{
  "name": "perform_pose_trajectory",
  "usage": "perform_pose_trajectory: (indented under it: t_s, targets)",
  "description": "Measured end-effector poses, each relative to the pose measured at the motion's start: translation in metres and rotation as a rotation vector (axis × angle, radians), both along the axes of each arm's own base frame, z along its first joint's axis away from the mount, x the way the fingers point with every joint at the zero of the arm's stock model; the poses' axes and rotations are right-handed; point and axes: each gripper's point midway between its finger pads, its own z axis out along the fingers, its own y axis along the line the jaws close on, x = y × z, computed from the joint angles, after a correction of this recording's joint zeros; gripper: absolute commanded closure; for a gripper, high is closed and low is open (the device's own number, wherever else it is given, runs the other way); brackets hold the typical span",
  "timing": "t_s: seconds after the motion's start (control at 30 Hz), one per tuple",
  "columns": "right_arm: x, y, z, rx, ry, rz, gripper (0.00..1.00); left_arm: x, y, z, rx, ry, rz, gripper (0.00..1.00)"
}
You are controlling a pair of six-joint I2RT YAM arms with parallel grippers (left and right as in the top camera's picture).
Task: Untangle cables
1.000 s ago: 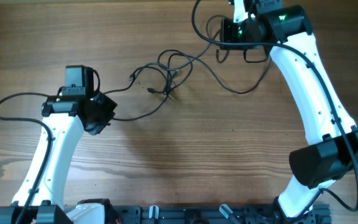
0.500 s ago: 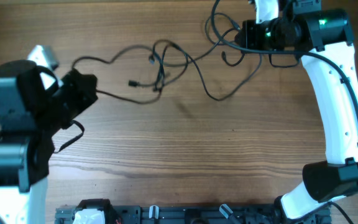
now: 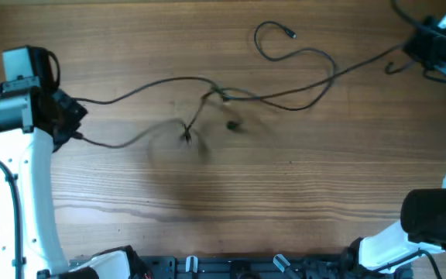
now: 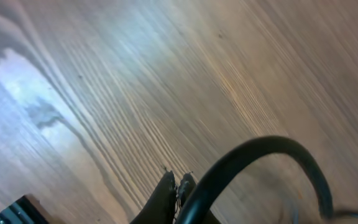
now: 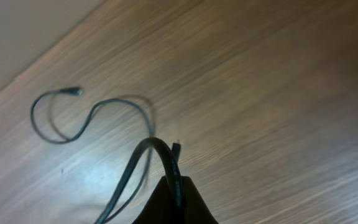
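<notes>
The cables (image 3: 138, 87) are thin black cords strung across the wooden table between my two grippers, meeting in a small knot (image 3: 217, 94) at the centre. Two short plug ends (image 3: 186, 138) hang below the knot. A free end curls into a loop (image 3: 285, 35) at the back; it also shows in the right wrist view (image 5: 73, 91). My left gripper (image 3: 74, 124) is shut on the cords at the far left; its fingers (image 4: 176, 185) are pressed together behind a blurred cord (image 4: 260, 149). My right gripper (image 3: 416, 53) is shut on a cord (image 5: 160, 149) at the far right, fingers (image 5: 176, 186) closed.
The arm bases and a black rail (image 3: 231, 267) lie along the table's front edge. The table's far edge (image 5: 36, 59) shows in the right wrist view, with a pale surface beyond it.
Both arms have swung outward, left to the left and right to the right. The knotted clump has been pulled out into long strands with a small central knot.
</notes>
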Motion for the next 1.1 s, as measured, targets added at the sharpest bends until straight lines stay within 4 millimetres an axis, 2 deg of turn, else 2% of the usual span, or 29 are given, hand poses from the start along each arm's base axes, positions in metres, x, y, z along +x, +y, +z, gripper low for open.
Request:
perform_pose_trajectory:
  t_s: [0.07, 0.17, 0.3, 0.37, 0.47, 0.5, 0.57, 0.63, 0.7, 0.77, 0.8, 0.83, 0.9, 0.93, 1.0, 1.03, 1.07, 1.1]
  targets:
    - [-0.002, -0.007, 0.0, 0.008, -0.003, -0.007, 0.96, -0.003, 0.017, 0.001, 0.019, -0.005, 0.059, 0.96]
    - [0.001, -0.003, 0.001, 0.001, -0.013, 0.037, 0.96, -0.004, 0.025, 0.003, 0.054, -0.006, 0.08, 0.96]
    - [-0.004, -0.032, 0.004, 0.025, -0.041, -0.02, 0.96, -0.012, 0.043, 0.006, 0.104, 0.006, 0.136, 0.96]
    - [-0.001, -0.027, 0.007, 0.063, -0.068, 0.045, 0.96, -0.008, 0.043, 0.006, 0.088, -0.015, 0.135, 0.96]
    - [0.008, 0.028, 0.011, 0.134, -0.103, 0.282, 0.96, 0.011, 0.02, 0.006, 0.011, -0.073, 0.063, 0.96]
    - [0.011, 0.055, 0.012, 0.146, -0.108, 0.377, 0.96, 0.018, 0.006, 0.006, -0.02, -0.092, 0.021, 0.96]
    - [0.012, 0.098, 0.013, 0.152, -0.105, 0.515, 0.96, 0.028, -0.024, 0.005, -0.08, -0.106, -0.067, 0.96]
    - [0.008, 0.15, 0.012, 0.148, -0.1, 0.679, 0.96, 0.035, -0.061, 0.004, -0.148, -0.113, -0.174, 0.96]
    - [0.0, 0.197, 0.013, 0.149, -0.099, 0.815, 0.96, 0.037, -0.085, 0.004, -0.183, -0.114, -0.243, 0.96]
    - [-0.009, 0.232, 0.019, 0.15, -0.11, 0.913, 0.96, 0.037, -0.102, 0.004, -0.212, -0.114, -0.276, 0.96]
    - [-0.01, 0.245, 0.037, 0.141, -0.154, 0.949, 0.96, 0.038, -0.105, 0.004, -0.225, -0.117, -0.269, 0.96]
    - [-0.007, 0.251, 0.066, 0.136, -0.238, 0.967, 0.96, 0.039, -0.106, 0.005, -0.231, -0.123, -0.262, 0.96]
    - [-0.006, 0.253, 0.14, 0.11, -0.45, 0.971, 0.96, 0.04, -0.106, 0.005, -0.238, -0.133, -0.245, 0.96]
    - [-0.01, 0.252, 0.185, 0.085, -0.585, 0.968, 0.96, 0.04, -0.106, 0.005, -0.24, -0.132, -0.24, 0.96]
    - [-0.036, 0.249, 0.254, 0.041, -0.783, 0.967, 0.96, 0.042, -0.108, 0.001, -0.244, -0.121, -0.237, 0.96]
    - [-0.057, 0.247, 0.291, 0.012, -0.896, 0.967, 0.96, 0.043, -0.109, -0.002, -0.246, -0.108, -0.239, 0.96]
    - [-0.089, 0.243, 0.329, -0.022, -1.018, 0.966, 0.96, 0.044, -0.112, -0.007, -0.249, -0.092, -0.245, 0.96]
    - [-0.109, 0.241, 0.348, -0.04, -1.081, 0.967, 0.96, 0.046, -0.118, -0.013, -0.254, -0.071, -0.258, 0.96]
